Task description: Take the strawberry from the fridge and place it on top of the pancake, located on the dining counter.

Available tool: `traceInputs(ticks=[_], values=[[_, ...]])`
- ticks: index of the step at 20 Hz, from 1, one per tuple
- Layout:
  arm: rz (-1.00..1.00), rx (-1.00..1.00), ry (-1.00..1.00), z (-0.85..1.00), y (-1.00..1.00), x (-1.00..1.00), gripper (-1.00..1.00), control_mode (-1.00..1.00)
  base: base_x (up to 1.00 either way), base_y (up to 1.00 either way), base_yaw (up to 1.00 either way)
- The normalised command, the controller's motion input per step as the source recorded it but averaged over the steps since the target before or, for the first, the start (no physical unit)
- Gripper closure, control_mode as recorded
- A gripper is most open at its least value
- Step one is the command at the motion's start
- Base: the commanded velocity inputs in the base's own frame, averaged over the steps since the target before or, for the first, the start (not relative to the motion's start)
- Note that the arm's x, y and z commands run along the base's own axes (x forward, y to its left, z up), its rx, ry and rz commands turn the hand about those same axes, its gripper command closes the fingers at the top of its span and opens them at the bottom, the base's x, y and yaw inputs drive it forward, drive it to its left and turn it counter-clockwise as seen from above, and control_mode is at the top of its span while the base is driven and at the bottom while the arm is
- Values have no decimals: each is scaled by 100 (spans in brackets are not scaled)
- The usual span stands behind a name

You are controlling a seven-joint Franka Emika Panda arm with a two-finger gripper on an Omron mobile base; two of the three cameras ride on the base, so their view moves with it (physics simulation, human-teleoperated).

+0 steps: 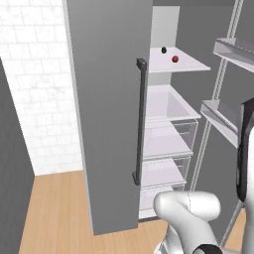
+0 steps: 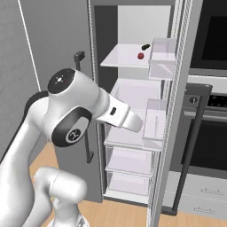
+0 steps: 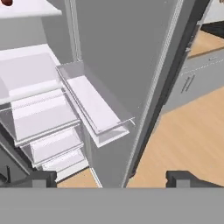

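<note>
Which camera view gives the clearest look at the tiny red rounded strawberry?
The left base view: the tiny red rounded strawberry sits unobstructed on the fridge's upper white shelf. The right base view shows it whole too, slightly dimmer. The hand view cuts it off at the top edge.

fridge (image 1: 106,114): left door shut, dark bar handle (image 1: 140,121) | right door (image 1: 233,106) swung open, bins on inside | strawberry (image 1: 175,59) on top white shelf (image 1: 191,64), small dark object (image 1: 163,50) just behind | clear drawers (image 1: 168,139) below

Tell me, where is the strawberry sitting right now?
The strawberry lies on the top white shelf of the open fridge, just beside a small dark object.
</note>
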Motion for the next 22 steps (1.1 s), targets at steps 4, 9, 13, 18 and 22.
traceInputs(ticks=[4, 9, 13, 18, 22], values=[[0, 21, -7, -25, 100, -24, -100, -100, 0, 0, 0], [0, 3, -7, -21, 100, -16, -100, -100, 0, 0, 0], [0, 0, -1, -8, 100, -4, -100, -100, 0, 0, 0], [8, 10, 0, 0, 76, 14, -100, -100, 0, 0, 0], [8, 4, 5, -3, 23, 14, -100, -100, 0, 0, 0]])
